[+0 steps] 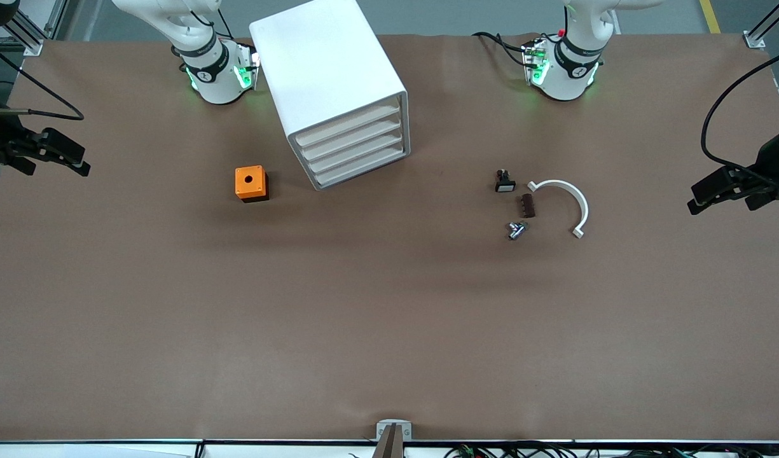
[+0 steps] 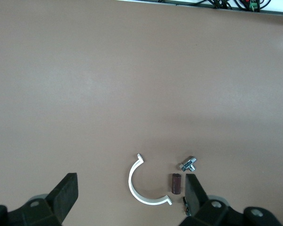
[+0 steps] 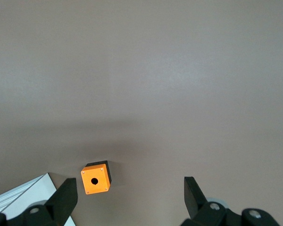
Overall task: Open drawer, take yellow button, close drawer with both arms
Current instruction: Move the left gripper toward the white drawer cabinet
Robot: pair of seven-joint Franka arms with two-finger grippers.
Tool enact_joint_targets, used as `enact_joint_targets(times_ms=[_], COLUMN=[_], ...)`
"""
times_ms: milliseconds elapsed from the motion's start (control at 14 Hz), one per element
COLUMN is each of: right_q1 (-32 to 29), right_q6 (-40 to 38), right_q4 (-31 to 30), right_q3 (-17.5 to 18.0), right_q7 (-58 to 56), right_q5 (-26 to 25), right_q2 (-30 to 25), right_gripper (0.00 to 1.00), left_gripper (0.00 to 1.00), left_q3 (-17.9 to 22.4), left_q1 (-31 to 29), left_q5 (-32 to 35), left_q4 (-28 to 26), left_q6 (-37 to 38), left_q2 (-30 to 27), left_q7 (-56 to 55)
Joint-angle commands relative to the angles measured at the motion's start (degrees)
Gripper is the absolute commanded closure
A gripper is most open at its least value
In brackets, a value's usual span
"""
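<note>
Start at the tall white rounded-corner cabinet (image 1: 338, 89), your landmark: smooth, glossy plastic, standing askew on the matte brown table (image 1: 389, 318).

Nearest the front camera, toward the left arm's end from the cabinet, you see a small shiny metal fitting (image 1: 516, 230). Just beside it, slightly farther from the camera, lie a white half-ring plastic clamp (image 1: 570, 203) and a dark brown ribbed block (image 1: 528, 205). A little farther again sits a small black-and-white part (image 1: 504, 181).

Toward the right arm's end from the cabinet, near its front corner, rests an orange cube with a round hole (image 1: 250, 182) on a black base.

The drawer (image 1: 351, 127), uppermost of four shallow white trays with beige-edged fronts, sits flush and closed. You can see the button; it is the small black-and-white part, out on the table.

The right gripper (image 1: 58, 156) hangs over the table edge at the right arm's end, well apart from the cabinet, fingers spread wide and grasping nothing. The left gripper (image 1: 713, 191) mirrors it at the left arm's end, likewise spread and empty. Both arms wait, forearms roughly level, pincers pointing down.
</note>
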State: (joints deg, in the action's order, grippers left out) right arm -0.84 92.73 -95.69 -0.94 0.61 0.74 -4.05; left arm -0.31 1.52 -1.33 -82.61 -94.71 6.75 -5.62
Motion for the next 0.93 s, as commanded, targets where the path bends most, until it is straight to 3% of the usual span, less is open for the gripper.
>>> enact_joint_targets(times_ms=[0,427,854], right_q1=[0.14,0.14,0.48], right_q6=[0.08,-0.01,-0.18], right_q4=[-1.07,-1.07,-1.07], right_q3=[0.07,0.07,0.07], right_q7=[-0.08,0.00,0.00], right_q5=[0.31,0.31,0.31], right_q2=[-1.22,-1.22,-1.22], right_gripper=[0.00,0.00,0.00], left_gripper=[0.00,0.00,0.00], left_q3=[-0.30,-0.48,-0.39], left_q1=[-0.47,-0.55,-0.29], left_q5=[-0.42,-1.47,-18.23], left_q4=[0.78,0.95,0.96], left_q6=[-0.04,0.31,1.54], left_q2=[0.20,-0.16,-0.77], left_q7=[-0.27,0.00,-1.40])
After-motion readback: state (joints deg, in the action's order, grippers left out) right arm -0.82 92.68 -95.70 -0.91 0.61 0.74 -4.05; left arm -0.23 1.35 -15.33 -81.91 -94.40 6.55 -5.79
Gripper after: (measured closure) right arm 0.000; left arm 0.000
